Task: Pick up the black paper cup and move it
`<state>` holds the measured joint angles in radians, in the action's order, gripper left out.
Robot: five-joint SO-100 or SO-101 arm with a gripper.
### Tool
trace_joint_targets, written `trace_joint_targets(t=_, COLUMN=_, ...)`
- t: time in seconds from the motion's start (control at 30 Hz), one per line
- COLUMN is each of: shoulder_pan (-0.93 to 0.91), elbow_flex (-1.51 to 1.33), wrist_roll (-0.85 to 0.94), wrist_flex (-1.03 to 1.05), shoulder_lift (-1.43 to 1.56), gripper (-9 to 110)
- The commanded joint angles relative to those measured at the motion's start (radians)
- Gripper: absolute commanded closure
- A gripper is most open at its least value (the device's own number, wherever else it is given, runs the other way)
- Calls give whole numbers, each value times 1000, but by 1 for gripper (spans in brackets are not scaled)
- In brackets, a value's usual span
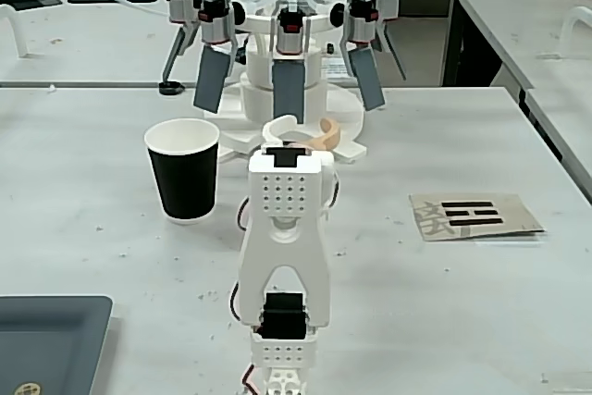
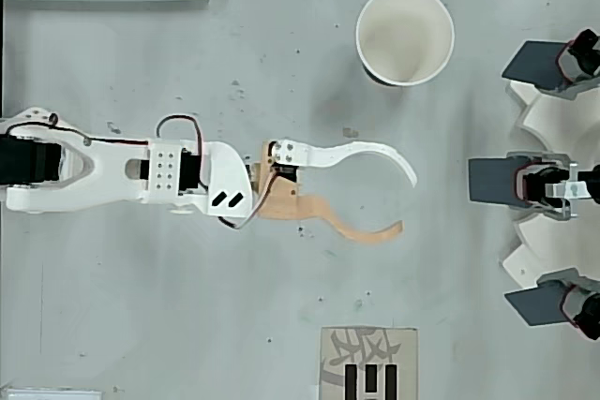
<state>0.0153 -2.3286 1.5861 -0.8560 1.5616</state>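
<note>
Black paper cup [image 2: 405,35] upright, mouth up; fingers [image 2: 375,151] spread wide, empty, well apart.

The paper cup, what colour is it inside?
The black paper cup is white inside, black outside. The overhead view shows the inside best.

The arm [image 2: 103,170] was white printed plastic with black servo blocks, a grid of small holes and two black slots on its wrist shell. Thin red and black wires looped there. One curved finger [image 2: 361,150] was white, the other [image 2: 352,227] tan.
</note>
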Motion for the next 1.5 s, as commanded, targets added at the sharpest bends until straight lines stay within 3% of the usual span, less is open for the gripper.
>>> trace_joint_targets(t=0.0, shoulder_pan=-8, elbow_flex=-23, wrist_roll=5, wrist_flex=-26, shoulder_lift=87, gripper=94)
trace_joint_targets(t=0.93, shoulder_pan=-9, elbow_flex=-535, wrist_roll=-14, wrist_flex=-161, shoulder_lift=466, gripper=91)
trace_joint_targets(t=1.47, shoulder_pan=6, elbow_flex=-715, wrist_roll=-101, wrist_flex=-305, shoulder_lift=503, gripper=76)
